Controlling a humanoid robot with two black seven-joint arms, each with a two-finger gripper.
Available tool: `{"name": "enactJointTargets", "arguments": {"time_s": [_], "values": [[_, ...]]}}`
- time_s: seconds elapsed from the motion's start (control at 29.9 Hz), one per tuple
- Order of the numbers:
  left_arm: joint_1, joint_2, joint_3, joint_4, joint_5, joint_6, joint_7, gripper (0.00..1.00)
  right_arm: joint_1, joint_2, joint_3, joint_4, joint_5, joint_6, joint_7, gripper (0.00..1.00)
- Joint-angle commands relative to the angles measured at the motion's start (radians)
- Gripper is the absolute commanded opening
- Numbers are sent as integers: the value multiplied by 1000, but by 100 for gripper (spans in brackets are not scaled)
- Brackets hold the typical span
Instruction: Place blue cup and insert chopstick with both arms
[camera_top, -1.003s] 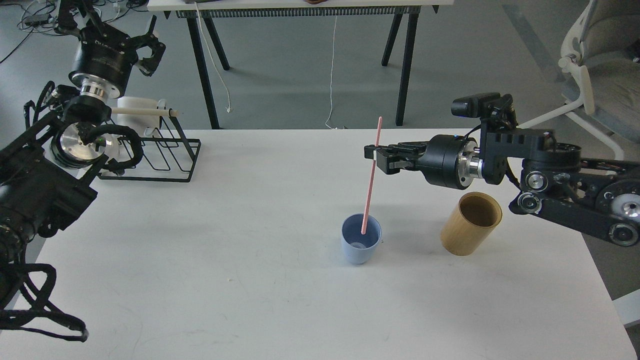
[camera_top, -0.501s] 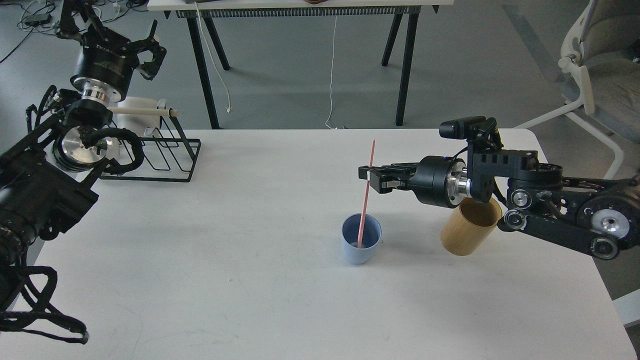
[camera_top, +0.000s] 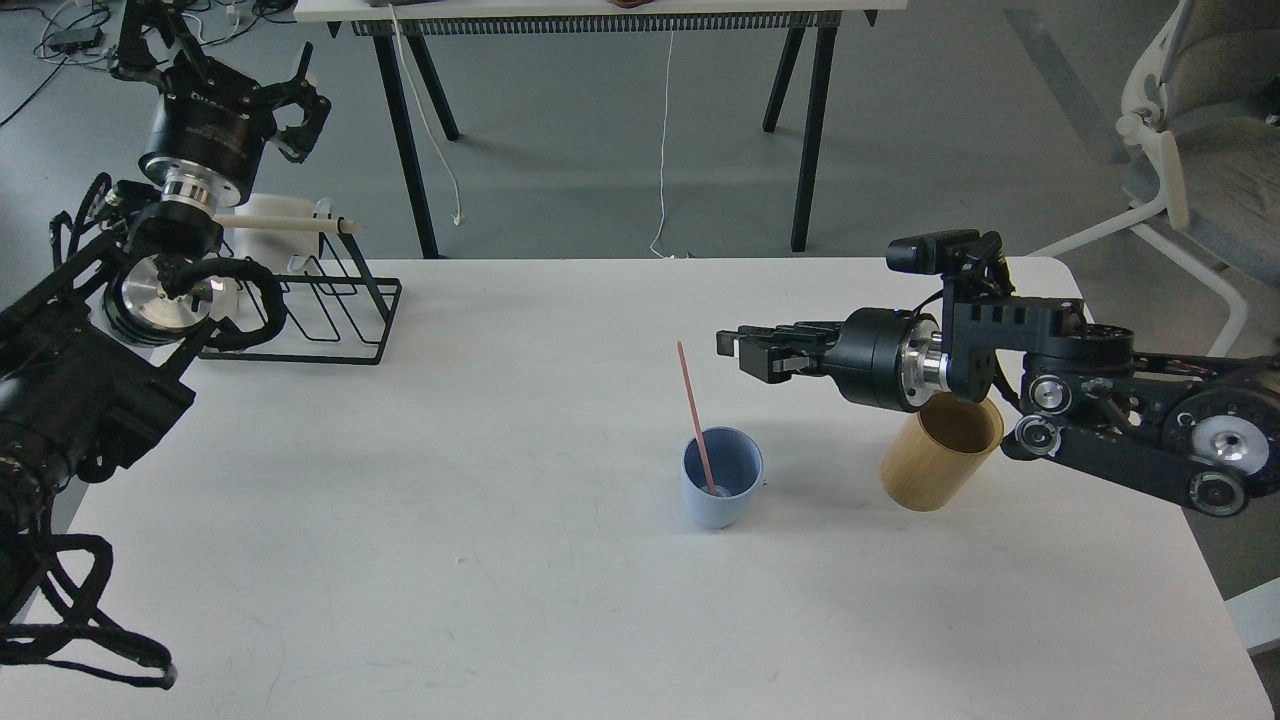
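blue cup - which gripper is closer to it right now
Right. The right gripper hangs open just above and right of the blue cup; the left gripper is raised far off at the table's back-left corner.

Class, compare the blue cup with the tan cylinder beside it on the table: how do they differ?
The blue cup is pale blue and tapers downward; the tan cylinder is bamboo-coloured with straight sides. The cup holds a pink stick leaning left; nothing sticks out of the cylinder. The cup looks a bit shorter. Both stand upright and open-topped on the white table.
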Motion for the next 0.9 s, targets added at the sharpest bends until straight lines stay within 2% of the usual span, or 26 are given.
{"name": "enactJointTargets", "arguments": {"time_s": [0.0, 0.07, 0.1, 0.13, 0.33, 0.63, 0.77, 0.87], "values": [[0, 2, 0, 0, -1, 0, 0, 100, 22, -44, 84, -2, 5, -4, 6, 53], [0, 2, 0, 0, -1, 0, 0, 100, 18, -56, 193, -10, 5, -1, 7, 70], [0, 2, 0, 0, -1, 0, 0, 100, 13, -56, 250, -14, 9, 1, 7, 86], [0, 0, 0, 0, -1, 0, 0, 100, 8, -56, 296, -25, 21, -2, 9, 97], [0, -6, 0, -2, -1, 0, 0, 100, 5, -44, 450, -143, 283, -2, 13, 99], [-3, -11, 15, 2, 2, 0, 15, 100, 1, -44, 499, -301, 788, -5, 16, 99], [-6, -24, 17, -3, 2, 0, 32, 100, -5, -27, 534, -419, 969, 6, 42, 99], [-11, -55, 6, 0, 1, 0, 38, 100, -16, 2, 562, -494, 1118, 10, 46, 99]]}}
